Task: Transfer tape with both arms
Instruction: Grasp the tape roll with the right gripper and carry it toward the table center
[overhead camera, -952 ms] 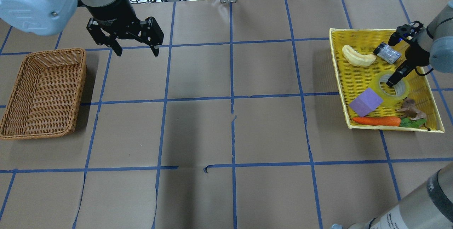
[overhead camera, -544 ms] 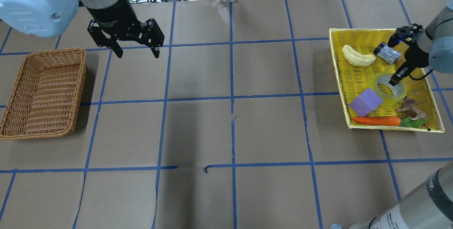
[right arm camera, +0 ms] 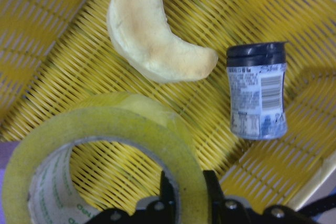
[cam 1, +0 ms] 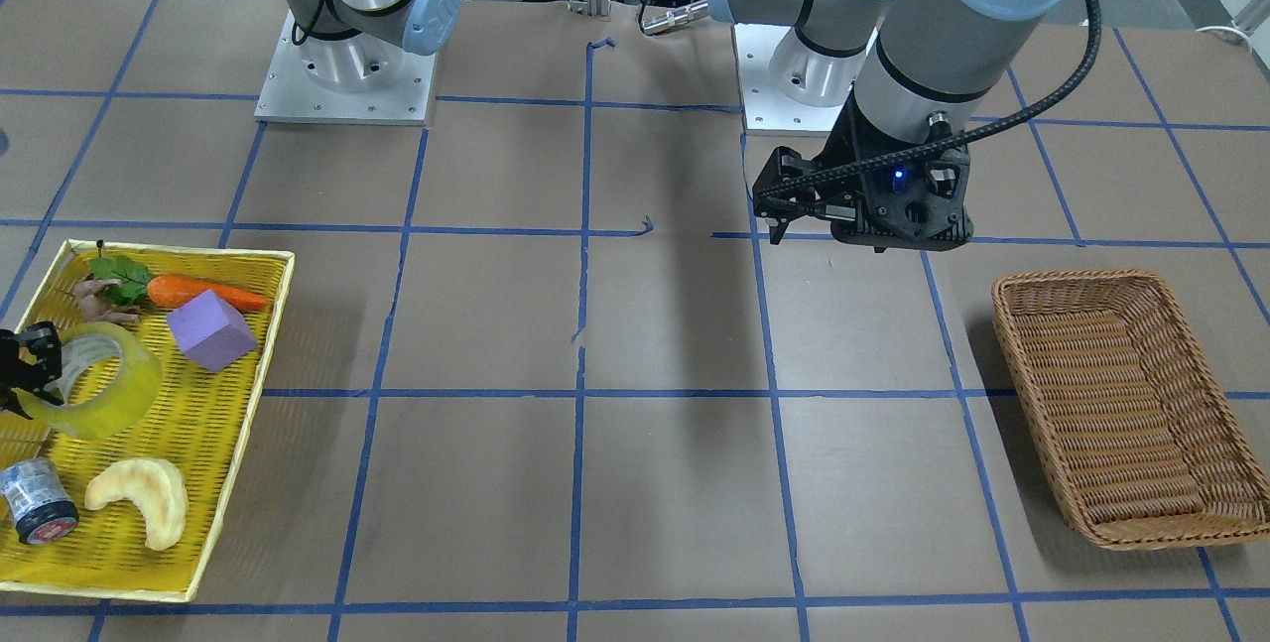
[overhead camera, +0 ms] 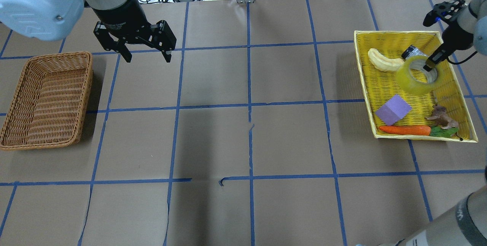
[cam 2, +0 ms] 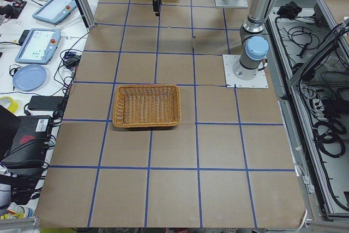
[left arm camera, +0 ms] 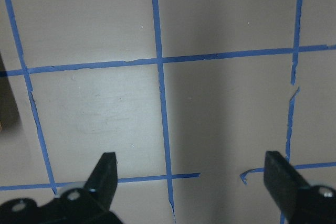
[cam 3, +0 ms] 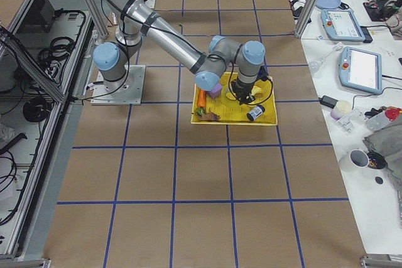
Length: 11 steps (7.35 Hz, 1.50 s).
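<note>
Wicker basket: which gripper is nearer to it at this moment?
Left. The left gripper hangs open above the table, beside the wicker basket, toward the middle. The right gripper is at the other end, over the yellow tray, shut on the tape.

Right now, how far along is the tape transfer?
Done: the right gripper is clamped on the tape by its wall. In hand: the tape hangs tilted above the tray. Left: the set-down mid-table for the open left gripper, which hovers near the basket, then probably the drop there.

glossy transl. tape (overhead camera: 409, 85), woven wicker basket (overhead camera: 45, 101)
</note>
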Motion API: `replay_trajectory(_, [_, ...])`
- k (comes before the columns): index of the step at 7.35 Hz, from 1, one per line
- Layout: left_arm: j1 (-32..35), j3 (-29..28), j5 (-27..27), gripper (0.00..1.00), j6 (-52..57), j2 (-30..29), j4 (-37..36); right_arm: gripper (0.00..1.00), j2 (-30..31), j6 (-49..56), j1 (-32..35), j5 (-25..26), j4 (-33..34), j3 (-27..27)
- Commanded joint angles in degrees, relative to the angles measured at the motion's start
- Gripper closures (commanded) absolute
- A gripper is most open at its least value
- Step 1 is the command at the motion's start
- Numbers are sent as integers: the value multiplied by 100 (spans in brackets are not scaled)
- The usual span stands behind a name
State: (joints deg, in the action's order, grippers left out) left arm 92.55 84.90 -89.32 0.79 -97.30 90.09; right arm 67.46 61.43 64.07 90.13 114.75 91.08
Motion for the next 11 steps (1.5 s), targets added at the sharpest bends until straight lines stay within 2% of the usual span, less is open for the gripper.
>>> replay_trajectory(1, [-1,0,-7,0,9,9,0,100,48,-839,726,-13,-435,-468])
replay_trajectory(3, [-1,0,-7,0,9,9,0,100,-40,-2636,1989,-22,-410,-468])
replay_trajectory(5, [-1,0,-7,0,9,0,0,100,-277,-4396,2896,-57,-287,-460])
replay_trajectory(6, [-1,0,-7,0,9,0,0,100,-356,-5325,3327,-231,-199,-451])
replay_trajectory(9, [-1,9,-16,0,18,0,0,100,-786,-6860,4129,-190,257,-268])
replay_trajectory(11, [-1,9,-16,0,18,0,0,100,-814,-7021,4227,-259,609,127])
